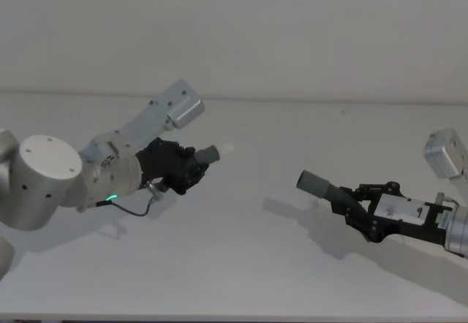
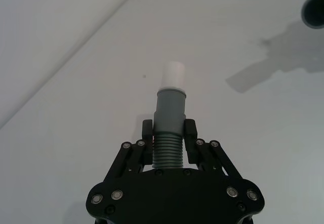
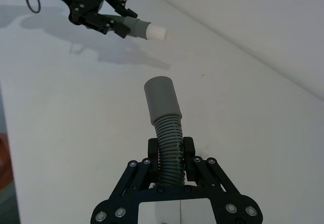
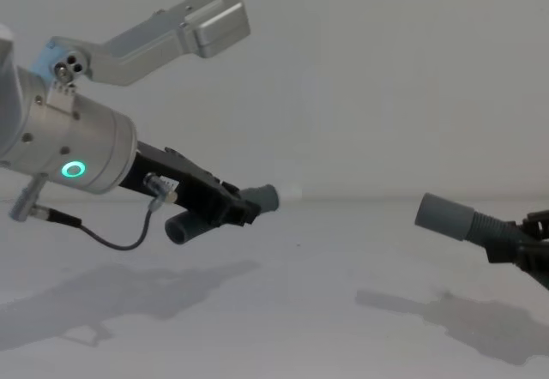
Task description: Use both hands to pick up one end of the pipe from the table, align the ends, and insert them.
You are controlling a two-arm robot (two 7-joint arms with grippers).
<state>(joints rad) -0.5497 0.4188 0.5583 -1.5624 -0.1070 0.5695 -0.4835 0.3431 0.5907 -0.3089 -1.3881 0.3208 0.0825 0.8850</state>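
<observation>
Pieces both off the counter [image 1: 241, 279], well apart: left gripper [image 2: 168, 133] jaws clamp the white-tipped piece [image 2: 169, 115]; right gripper [image 3: 171, 150] jaws clamp the sleeve piece [image 3: 162, 102]. Put both on one axis before you close the gap.

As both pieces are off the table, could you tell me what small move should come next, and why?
Probably close the gap: the left gripper holds the white-tipped piece, the right gripper the sleeve piece, their collars facing but apart.
</observation>
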